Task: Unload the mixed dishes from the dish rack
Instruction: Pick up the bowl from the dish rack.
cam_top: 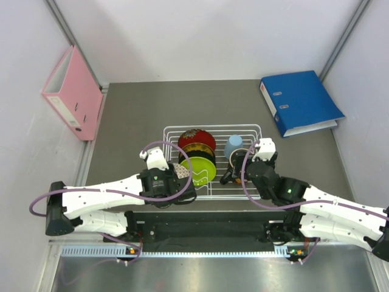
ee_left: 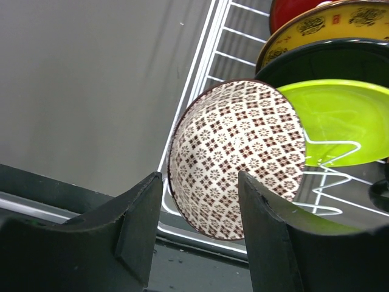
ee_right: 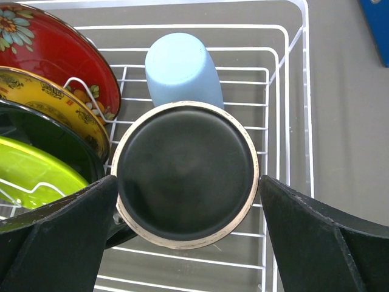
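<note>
The white wire dish rack stands mid-table. In it, from back to front, stand the red gold-patterned bowl, the yellow-and-black plate, the black plate, the lime-green plate and the small beige net-patterned bowl. My left gripper is open, its fingers on either side of the beige bowl's lower rim, not touching it. My right gripper is open wide over the upside-down dark mug, its fingertips close beside the mug's sides.
A light blue cup lies in the rack behind the mug. A pink binder leans on the left wall and a blue binder lies at the back right. The rack's wire walls hem in neither gripper.
</note>
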Available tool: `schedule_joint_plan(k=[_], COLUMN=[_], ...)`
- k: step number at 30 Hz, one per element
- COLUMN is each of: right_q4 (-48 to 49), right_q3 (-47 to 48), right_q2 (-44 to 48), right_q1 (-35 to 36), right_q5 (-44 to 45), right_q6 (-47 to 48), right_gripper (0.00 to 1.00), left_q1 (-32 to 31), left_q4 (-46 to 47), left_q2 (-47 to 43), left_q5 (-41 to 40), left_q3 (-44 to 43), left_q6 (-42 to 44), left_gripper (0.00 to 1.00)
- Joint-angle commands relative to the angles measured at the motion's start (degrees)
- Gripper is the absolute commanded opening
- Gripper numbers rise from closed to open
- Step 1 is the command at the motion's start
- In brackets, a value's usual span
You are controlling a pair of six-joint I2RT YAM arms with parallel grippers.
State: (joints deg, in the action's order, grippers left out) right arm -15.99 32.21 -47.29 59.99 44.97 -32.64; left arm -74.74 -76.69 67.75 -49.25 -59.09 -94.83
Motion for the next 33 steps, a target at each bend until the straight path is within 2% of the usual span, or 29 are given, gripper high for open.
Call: schedule_joint_plan(k=[1,5,6,8,9,12,13,15,24,33], right_q4=[1.75,2.01,1.93,1.93,1.84,1.93,1.93,1.93,2.36,1.23], right_q3=[-0.13,-0.21,-0.21,-0.3,-0.3,-0.21,-0.13,-0.04,0.31,1.89], right_q2=[-0.61,-1.05,-1.05,-1.05,-1.05,-1.05,-1.14,-1.31,-1.58,-0.53], right_q1=[0.92,0.83,0.92,0.92,0.83,0.83,0.83,0.83,0.75,0.83], right_q5=[-0.41,-0.5,-0.67,-0.59,-0.59,-0.5,-0.59,-0.5,-0.5,-0.15], right_q6=[-0.58,-0.58,-0.67,-0.58,-0.58,-0.32,-0.14,-0.05,0.21,0.91], right_gripper=[1.0,1.0,1.0,1.0,1.0,1.0,1.0,1.0,1.0,1.0], left_q1=[-0.06,-0.14,-0.14,-0.14,-0.14,-0.14,-0.14,-0.14,-0.14,-0.14], left_q4=[-8.58,-4.8,-4.01,-2.51,-1.98,-0.66,-0.48,-0.48,-3.56,-6.02], left_q2=[0.1,0.19,0.28,0.54,0.72,1.6,1.86,2.39,2.57,0.9], left_q5=[-0.14,0.3,0.39,0.56,0.56,0.48,0.39,0.3,-1.54,-7.08], left_q3=[1.52,4.59,5.03,5.91,6.09,6.27,6.18,5.74,-1.28,-16.66], left_q6=[-1.41,0.43,0.78,1.05,1.4,2.36,2.54,2.72,5.79,12.99], left_gripper=[0.57,0.47,0.41,0.35,0.28,0.21,0.12,0.0,0.0,0.0])
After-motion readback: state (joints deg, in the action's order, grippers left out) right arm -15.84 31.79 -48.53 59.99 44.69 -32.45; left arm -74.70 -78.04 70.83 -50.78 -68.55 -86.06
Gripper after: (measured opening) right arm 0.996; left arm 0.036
